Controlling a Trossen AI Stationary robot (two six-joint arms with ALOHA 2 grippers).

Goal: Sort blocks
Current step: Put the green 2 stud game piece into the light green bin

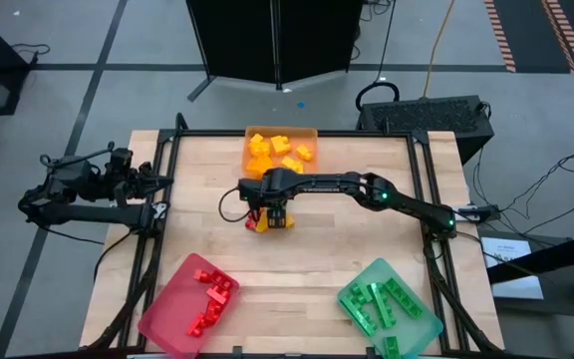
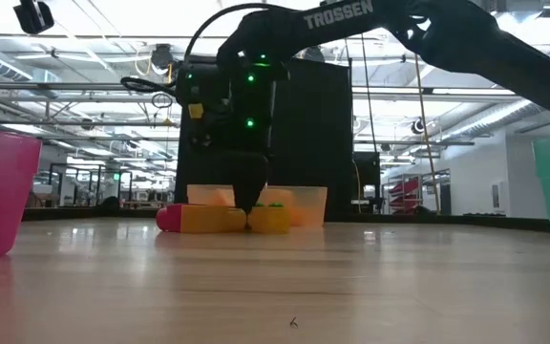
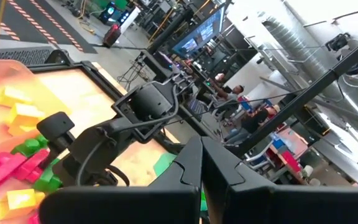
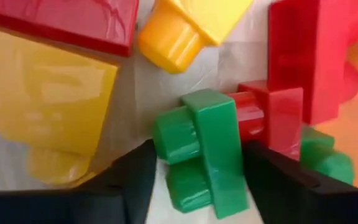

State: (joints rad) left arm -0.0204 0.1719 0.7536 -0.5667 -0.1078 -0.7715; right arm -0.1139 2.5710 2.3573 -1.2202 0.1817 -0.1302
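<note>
Green studded plastic brick lies mid-table in a small mixed pile, between the right tool's open fingers. Red brick touches it and may get dragged along. Left tool waits closed at the table's left edge.

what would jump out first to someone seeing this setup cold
The right gripper is down on a small heap of unsorted blocks at mid-table, fingers either side of a green block. Three trays ring it: orange tray at the far edge, red tray and green tray at the near corners. The left gripper waits shut at the table's left edge.
</note>
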